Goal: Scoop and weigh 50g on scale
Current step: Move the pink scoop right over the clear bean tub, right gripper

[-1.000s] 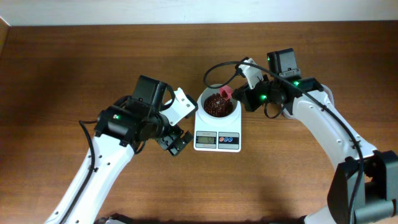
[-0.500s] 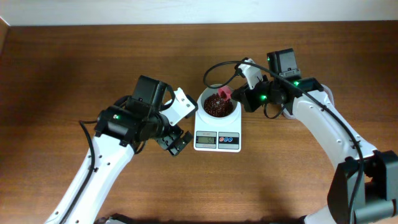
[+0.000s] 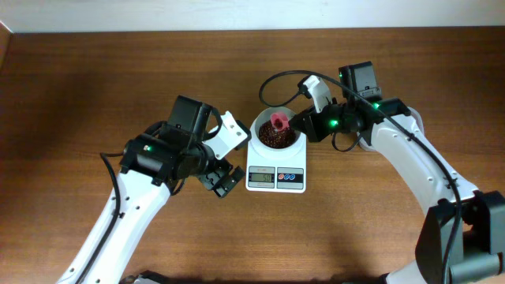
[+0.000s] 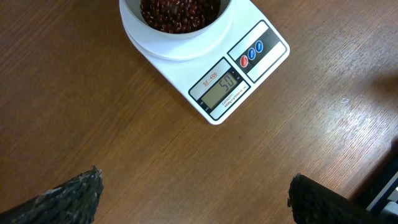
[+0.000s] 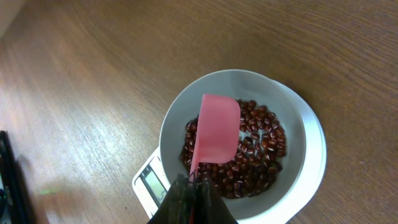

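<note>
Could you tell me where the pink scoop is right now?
The scoop is mid-table in the overhead view, held by the right gripper above the bowl of beans on the scale.

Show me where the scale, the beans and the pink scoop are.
scale [image 4: 222, 89], left wrist view, on its grey display.
beans [image 5: 261, 143], right wrist view, heap beside the scoop.
pink scoop [image 5: 217, 130], right wrist view, on its broad bowl.

Beans [image 3: 272, 140] in bowl [image 3: 254, 131] — on scale [image 3: 275, 179], scoop [image 3: 278, 120] above
</note>
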Robot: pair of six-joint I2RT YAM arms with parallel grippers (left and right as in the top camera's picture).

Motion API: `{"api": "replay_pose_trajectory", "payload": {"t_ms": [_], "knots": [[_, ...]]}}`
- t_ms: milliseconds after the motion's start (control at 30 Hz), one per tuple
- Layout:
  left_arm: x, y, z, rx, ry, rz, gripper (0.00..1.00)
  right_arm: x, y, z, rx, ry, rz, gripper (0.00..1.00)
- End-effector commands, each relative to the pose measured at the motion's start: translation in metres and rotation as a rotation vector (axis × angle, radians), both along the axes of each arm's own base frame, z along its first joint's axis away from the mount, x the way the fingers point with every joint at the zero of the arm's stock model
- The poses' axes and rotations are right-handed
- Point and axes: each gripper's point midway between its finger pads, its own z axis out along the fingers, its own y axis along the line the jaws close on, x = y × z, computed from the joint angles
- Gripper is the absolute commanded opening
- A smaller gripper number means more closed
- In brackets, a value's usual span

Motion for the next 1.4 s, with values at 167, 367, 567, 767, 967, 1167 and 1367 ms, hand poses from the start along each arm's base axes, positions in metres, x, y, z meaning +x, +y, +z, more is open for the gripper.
{"api": "replay_pose_trajectory", "payload": {"t_ms": [167,367,567,767,967,1167,1367], "knots": [[-0.004,-0.003,0.004,-0.02,-0.006,-0.003,0.99,-0.001,0.006,0.021,0.07,-0.011,0.018,0.04],[-0.004,-0.002,0.004,-0.02,-0.006,-0.002,0.99,0.002,-0.002,0.026,0.119,0.021,-0.01,0.04],[-0.004,-0.003,0.004,-0.02,-0.006,-0.003,0.99,0.004,-0.01,0.03,0.159,0.04,-0.03,0.04],[-0.004,-0.002,0.004,-0.02,-0.006,-0.002,0.99,0.006,-0.016,0.034,0.187,0.045,-0.036,0.04],[-0.004,-0.002,0.004,-0.02,-0.006,-0.002,0.99,0.009,-0.027,0.039,0.217,0.045,-0.054,0.04],[-0.004,-0.002,0.004,-0.02,-0.006,-0.002,0.99,0.015,-0.044,0.043,0.243,0.043,-0.087,0.04],[-0.004,-0.003,0.004,-0.02,-0.006,-0.003,0.99,0.024,-0.073,0.046,0.266,0.037,-0.152,0.04]]}}
